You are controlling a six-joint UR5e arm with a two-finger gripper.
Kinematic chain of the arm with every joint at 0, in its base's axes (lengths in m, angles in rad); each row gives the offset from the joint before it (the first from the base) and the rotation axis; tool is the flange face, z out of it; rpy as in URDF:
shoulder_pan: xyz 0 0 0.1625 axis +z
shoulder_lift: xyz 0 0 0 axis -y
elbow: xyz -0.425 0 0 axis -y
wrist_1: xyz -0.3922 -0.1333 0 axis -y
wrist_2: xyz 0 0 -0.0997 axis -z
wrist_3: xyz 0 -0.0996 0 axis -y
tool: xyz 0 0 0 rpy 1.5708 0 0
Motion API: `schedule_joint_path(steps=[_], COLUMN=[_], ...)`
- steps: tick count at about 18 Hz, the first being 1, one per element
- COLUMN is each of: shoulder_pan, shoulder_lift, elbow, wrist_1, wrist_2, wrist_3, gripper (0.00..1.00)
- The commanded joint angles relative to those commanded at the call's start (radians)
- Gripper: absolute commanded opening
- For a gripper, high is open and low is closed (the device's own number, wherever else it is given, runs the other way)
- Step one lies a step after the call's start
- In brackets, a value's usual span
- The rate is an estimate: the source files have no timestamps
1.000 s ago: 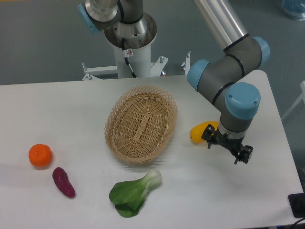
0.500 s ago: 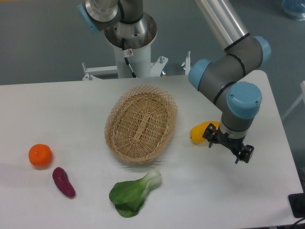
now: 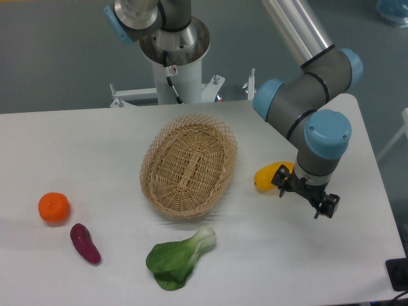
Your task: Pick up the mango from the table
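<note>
On the right side of the white desk [image 3: 95, 146] we see the mango [image 3: 268, 175] lying just right of the basket [image 3: 189, 166]. Our gripper [image 3: 305, 195] hangs over the mango's right end, hiding part of it; its dark fingers spread apart, one near the fruit and one further right, so it looks open, though we cannot tell whether anything touches. What shows of the mango is smooth, oblong and yellow with an orange tinge. Elsewhere we see an orange [image 3: 53, 208], an eggplant [image 3: 85, 243] and a bok choy [image 3: 179, 258].
</note>
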Motion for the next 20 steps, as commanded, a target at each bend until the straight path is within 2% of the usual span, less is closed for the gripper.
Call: schedule_joint_path(steps=[3,6,10,16,20], shoulder_pan=[0.0,0.017,0.041,0.046,0.063], shoulder_lift=[0.0,0.009,0.041,0.084,0.127], elbow=[-0.003,-0.023,-0.081,-0.159,-0.227], wrist_1=[-0.003,-0.014,-0.014,-0.009,-0.009], wrist_2=[0.0,0.002,-0.002,0.006,0.006], wrist_3=[0.009,0.139,0.264,0.304,0.391], gripper=[1.0,1.0,1.0,1.0,1.0])
